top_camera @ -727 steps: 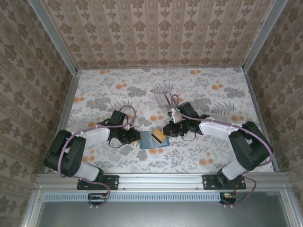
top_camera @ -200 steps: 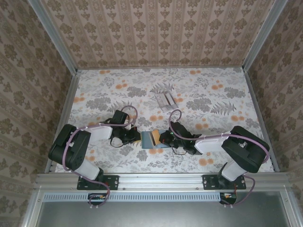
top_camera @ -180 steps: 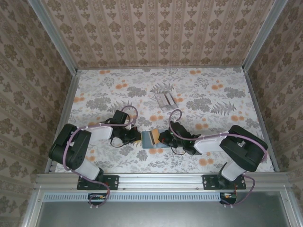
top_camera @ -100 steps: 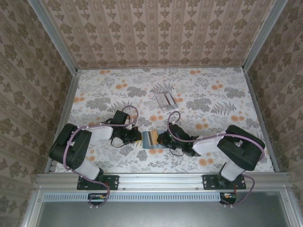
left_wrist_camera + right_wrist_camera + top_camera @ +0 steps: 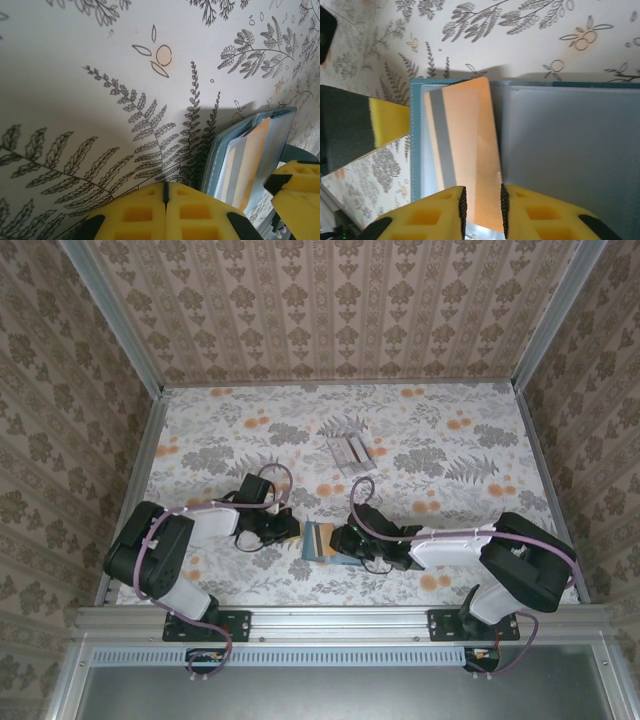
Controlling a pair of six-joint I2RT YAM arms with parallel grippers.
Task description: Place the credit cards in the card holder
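The dark teal card holder (image 5: 318, 542) lies open on the floral table between my two grippers. An orange-yellow credit card (image 5: 470, 150) with a grey stripe sits in the left pocket of the card holder (image 5: 560, 150). My right gripper (image 5: 481, 200) hovers over the card's near end, its jaws a small way apart and open. My left gripper (image 5: 165, 187) is shut with nothing in it, resting on the table just left of the card holder (image 5: 220, 160). Pale grey-white credit cards (image 5: 349, 450) lie further back on the table.
Patterned walls close in the table (image 5: 450, 420) on three sides, with a metal rail along the near edge. Both arms reach low toward the middle, the left gripper (image 5: 287, 529) and right gripper (image 5: 343, 540) close either side of the holder.
My right gripper's jaws have parted from shut, and that arm has slid left and lower over the holder. The orange card now lies in the pocket. The left gripper has closed and is still.
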